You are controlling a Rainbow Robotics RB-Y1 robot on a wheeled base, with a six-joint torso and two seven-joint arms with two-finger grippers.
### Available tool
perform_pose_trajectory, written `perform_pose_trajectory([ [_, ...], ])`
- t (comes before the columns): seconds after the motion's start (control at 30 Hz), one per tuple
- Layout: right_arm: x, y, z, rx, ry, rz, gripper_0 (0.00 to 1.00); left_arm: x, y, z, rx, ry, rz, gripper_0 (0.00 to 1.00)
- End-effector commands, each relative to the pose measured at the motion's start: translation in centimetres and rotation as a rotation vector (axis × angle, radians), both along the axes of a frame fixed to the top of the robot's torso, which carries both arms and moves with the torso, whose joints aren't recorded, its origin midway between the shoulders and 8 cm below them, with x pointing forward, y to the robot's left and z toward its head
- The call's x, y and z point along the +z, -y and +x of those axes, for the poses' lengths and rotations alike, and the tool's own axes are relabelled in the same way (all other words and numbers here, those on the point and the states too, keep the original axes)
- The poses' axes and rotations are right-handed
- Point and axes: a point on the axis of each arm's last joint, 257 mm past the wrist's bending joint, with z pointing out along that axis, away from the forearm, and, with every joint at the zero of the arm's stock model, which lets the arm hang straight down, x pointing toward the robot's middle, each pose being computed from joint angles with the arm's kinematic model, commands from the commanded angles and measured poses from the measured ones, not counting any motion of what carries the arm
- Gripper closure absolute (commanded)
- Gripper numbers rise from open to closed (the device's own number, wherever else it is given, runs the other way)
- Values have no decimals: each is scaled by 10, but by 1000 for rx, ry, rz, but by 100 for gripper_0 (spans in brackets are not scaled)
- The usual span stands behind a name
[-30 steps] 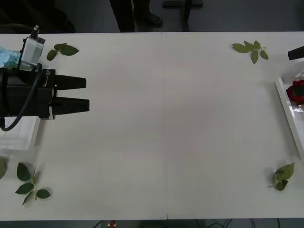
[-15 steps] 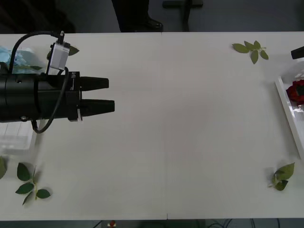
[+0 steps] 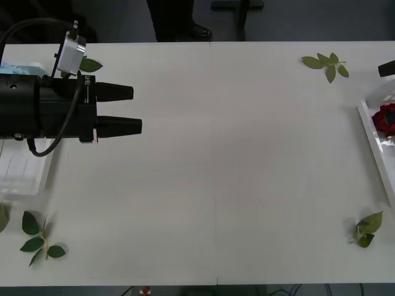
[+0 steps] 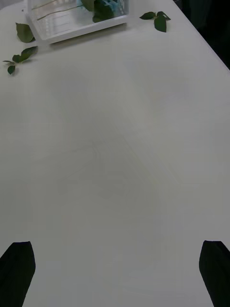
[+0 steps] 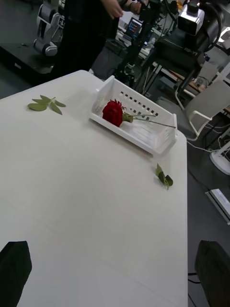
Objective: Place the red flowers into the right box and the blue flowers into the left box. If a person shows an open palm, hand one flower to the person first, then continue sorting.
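My left gripper (image 3: pixel 137 110) hovers over the left part of the table, open, with nothing between its black fingers (image 5: pixel 14 268). Behind its arm lies the left box (image 3: pixel 28 176), holding a pale-blue flower (image 3: pixel 13 66). The right wrist view shows that box (image 4: pixel 76 29) far off, with blue bloom (image 4: pixel 109 4) and green leaves in it. At the table's right edge sits the right box (image 3: pixel 369 132) with a red rose (image 3: pixel 387 117). In the left wrist view the rose (image 5: pixel 113 112) lies in that box (image 5: pixel 128 133), stem along its length. My right gripper (image 4: pixel 115 271) is open above bare table.
Loose leaf sprigs lie near the table's corners: far right (image 3: pixel 326 64), near right (image 3: pixel 367 229), near left (image 3: pixel 38 237) and far left (image 3: pixel 89 64). The wide white tabletop (image 3: pixel 234 160) stretches between the two boxes.
My left arm swung out from over the left box toward the table's middle, then drew slightly back and farther away. Its fingers stayed open. The right side looks unchanged.
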Motion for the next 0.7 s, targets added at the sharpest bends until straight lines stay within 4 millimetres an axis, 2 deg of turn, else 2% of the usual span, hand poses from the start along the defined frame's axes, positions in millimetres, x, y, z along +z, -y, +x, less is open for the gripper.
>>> perform_pose_trajectory([
  [0.03,2,9,-3,5,18,-44,0,20,2,-3,-14,26,0,0],
  [0.17,2,9,-3,5,18,-44,0,15,2,-9,-30,-4,13,0],
  [0.33,2,9,-3,5,18,-44,0,18,2,-15,-59,-16,35,0],
  [0.4,2,9,-3,5,18,-44,0,19,-3,-15,-62,3,68,0],
  [0.53,2,9,-3,5,18,-44,0,16,-26,-8,-55,85,212,0],
  [0.7,2,9,-3,5,18,-44,0,15,-31,-6,-56,112,248,0],
])
